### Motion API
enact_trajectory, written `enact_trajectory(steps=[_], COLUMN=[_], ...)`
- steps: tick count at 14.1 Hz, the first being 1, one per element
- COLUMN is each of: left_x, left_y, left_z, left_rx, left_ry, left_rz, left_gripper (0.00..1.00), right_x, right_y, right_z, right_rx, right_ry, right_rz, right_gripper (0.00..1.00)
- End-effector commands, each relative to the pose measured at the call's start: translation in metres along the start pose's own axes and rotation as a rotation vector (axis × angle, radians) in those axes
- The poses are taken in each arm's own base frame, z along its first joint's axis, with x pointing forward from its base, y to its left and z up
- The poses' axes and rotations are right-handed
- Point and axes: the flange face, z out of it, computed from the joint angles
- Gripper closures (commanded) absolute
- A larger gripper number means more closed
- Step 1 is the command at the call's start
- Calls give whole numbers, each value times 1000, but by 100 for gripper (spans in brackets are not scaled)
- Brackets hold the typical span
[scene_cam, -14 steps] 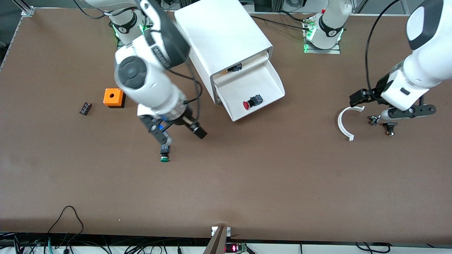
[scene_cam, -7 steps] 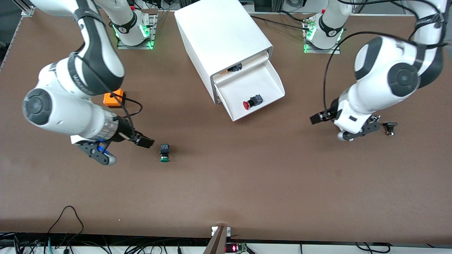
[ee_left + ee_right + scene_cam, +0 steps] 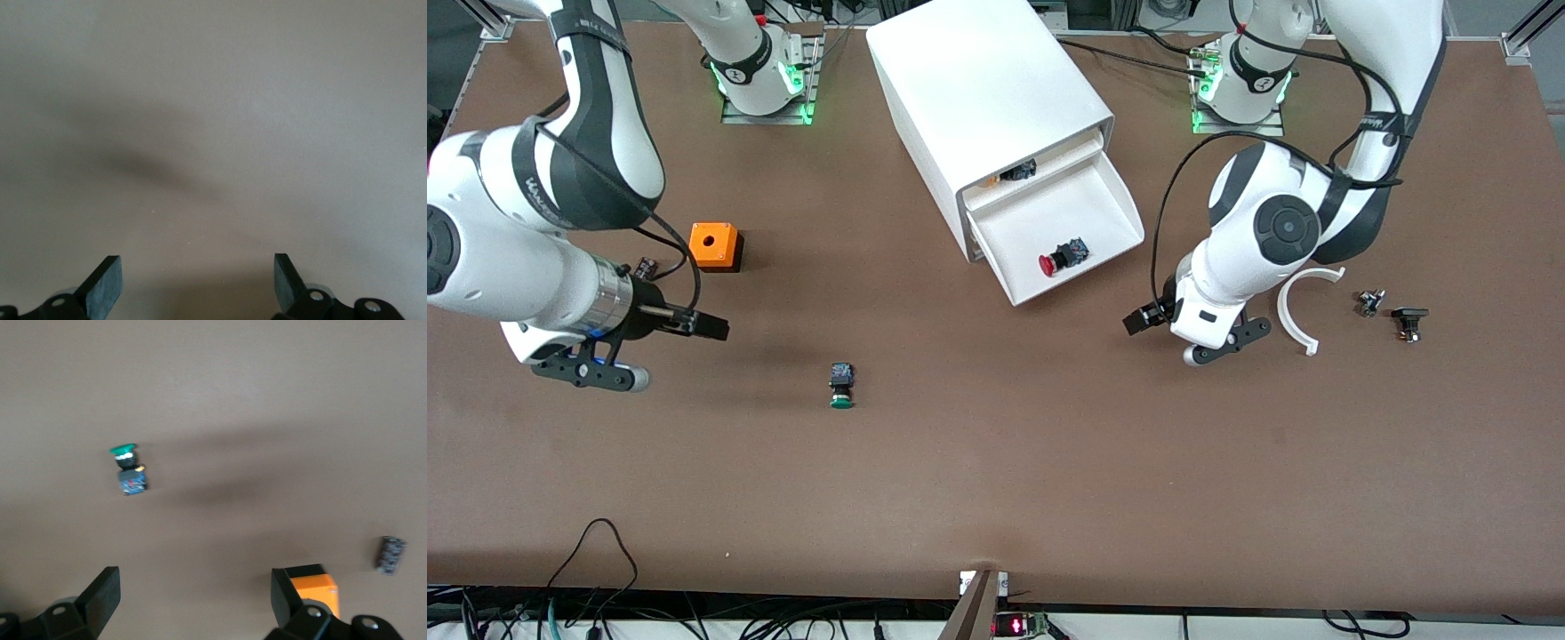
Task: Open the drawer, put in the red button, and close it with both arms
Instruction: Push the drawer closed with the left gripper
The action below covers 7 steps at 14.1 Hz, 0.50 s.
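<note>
The drawer stands pulled out of the white cabinet. The red button lies on its side in the drawer, near the front wall. My left gripper hangs open over bare table beside the drawer, toward the left arm's end. In the left wrist view, nothing but brown table shows between the left gripper's fingers. My right gripper hangs open and empty over the table toward the right arm's end, well away from the drawer. The right wrist view shows the right gripper with its fingers wide apart.
A green-capped button lies on the table. An orange box and a small black part sit near the right arm. A white curved piece and two small parts lie toward the left arm's end.
The right arm swung from above the green button toward its own end of the table. The left arm swept from its end in toward the drawer. Both grippers stayed open.
</note>
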Motion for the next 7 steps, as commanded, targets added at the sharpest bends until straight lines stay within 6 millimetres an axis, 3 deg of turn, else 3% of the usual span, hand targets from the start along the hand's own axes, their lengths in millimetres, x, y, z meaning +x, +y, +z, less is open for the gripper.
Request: enact_trajectory(steps=[1,7], left_x=[-21,-72], left_y=[18,42], left_z=[17,46], left_rx=[8,80], left_ry=[-6,6], left_rz=[-29,-35], left_gripper=[0,0], right_x=[-33,-83], right_y=[14,38], right_z=[-23,-77], right_rx=[-39,-6], right_ry=[25,92], right_rz=[-76,-107], right_gripper=[0,0])
